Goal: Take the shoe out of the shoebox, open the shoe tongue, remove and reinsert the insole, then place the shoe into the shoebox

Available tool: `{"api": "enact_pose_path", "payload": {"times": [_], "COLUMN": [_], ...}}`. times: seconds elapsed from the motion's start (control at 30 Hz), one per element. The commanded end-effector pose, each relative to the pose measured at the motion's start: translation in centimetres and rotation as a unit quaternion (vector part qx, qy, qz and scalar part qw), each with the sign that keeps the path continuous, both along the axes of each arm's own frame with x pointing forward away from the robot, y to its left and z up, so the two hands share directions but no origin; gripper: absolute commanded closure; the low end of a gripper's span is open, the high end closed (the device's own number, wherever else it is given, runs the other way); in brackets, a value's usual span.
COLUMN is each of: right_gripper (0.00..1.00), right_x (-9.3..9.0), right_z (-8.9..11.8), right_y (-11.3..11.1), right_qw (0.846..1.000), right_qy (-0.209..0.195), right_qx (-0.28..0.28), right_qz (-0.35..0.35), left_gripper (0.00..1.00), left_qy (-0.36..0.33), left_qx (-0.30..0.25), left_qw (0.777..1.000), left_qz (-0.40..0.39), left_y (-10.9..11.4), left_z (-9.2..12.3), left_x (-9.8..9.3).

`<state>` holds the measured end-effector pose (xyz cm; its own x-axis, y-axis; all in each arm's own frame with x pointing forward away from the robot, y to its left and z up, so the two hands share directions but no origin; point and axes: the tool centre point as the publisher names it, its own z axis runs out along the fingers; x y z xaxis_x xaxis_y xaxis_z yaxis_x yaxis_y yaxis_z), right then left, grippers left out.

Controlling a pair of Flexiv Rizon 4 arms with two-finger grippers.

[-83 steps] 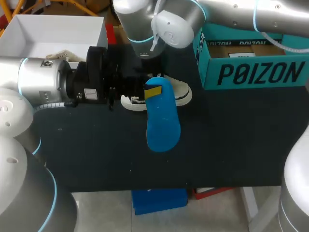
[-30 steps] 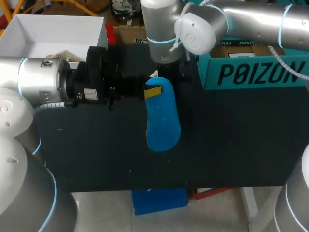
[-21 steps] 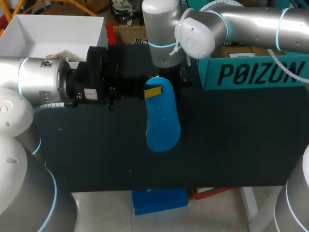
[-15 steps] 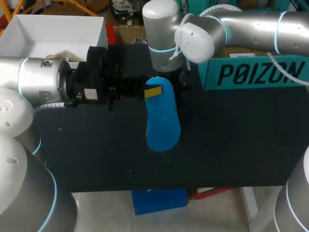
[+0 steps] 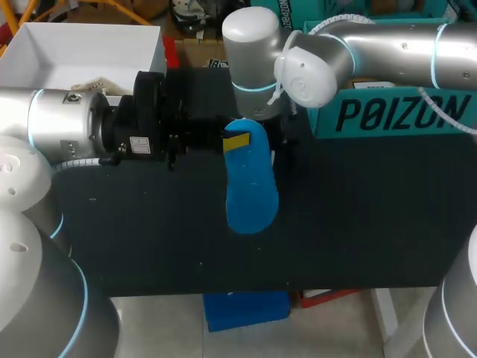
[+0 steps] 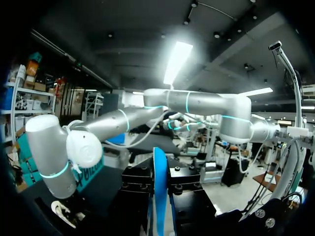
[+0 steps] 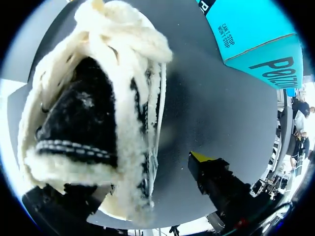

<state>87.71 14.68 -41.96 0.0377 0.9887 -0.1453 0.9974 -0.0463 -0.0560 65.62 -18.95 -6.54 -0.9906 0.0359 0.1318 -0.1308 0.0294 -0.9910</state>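
Now blue insole (image 5: 251, 183) runs lengthwise far-to-near.

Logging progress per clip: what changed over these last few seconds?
The right arm shifted toward the table's near side, settling over the shoe and hiding it from the head view. The left gripper kept the blue insole clamped, unmoved.

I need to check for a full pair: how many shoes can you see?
1: the shoe on the table under my right arm; another could be hidden in the teal shoebox.
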Motion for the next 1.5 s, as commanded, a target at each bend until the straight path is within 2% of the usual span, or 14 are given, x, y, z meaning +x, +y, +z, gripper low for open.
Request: {"api": "enact_pose_path", "payload": {"times": [0.03, 0.3, 0.63, 0.83, 0.93, 1.03, 1.5], "right_gripper": [0.0, 0.0, 0.0, 0.0, 0.0, 0.0, 0.0], "right_x": [-1.2, -1.3, -1.0, -0.9, -0.9, -1.0, -1.0], "right_z": [3.1, 5.8, 8.9, 11.6, 12.9, 13.8, 14.1], "right_y": [-2.0, -3.6, -6.5, -8.0, -8.4, -8.6, -8.7], "right_qw": [0.999, 0.998, 0.99, 0.976, 0.963, 0.957, 0.957], "right_qy": [-0.03, -0.05, -0.06, -0.07, -0.071, -0.077, -0.079], "right_qx": [0.024, 0.045, 0.125, 0.207, 0.259, 0.281, 0.279], "right_qz": [0.004, 0.0, -0.021, -0.011, 0.002, 0.007, 0.008], "left_gripper": [1.0, 1.0, 1.0, 1.0, 1.0, 1.0, 1.0], "left_qy": [0.0, 0.0, 0.0, 0.0, 0.0, 0.0, 0.0], "left_qx": [0.0, 0.0, 0.0, 0.0, 0.0, 0.0, 0.0], "left_qw": [1.0, 1.0, 1.0, 1.0, 1.0, 1.0, 1.0], "left_qz": [0.003, 0.003, 0.003, 0.003, 0.003, 0.003, 0.003], "left_y": [-0.2, -0.2, -0.2, -0.2, -0.2, -0.2, -0.2], "left_z": [-0.1, -0.1, -0.1, -0.1, -0.1, -0.1, -0.1], "left_x": [-0.1, -0.1, -0.1, -0.1, -0.1, -0.1, -0.1]}}
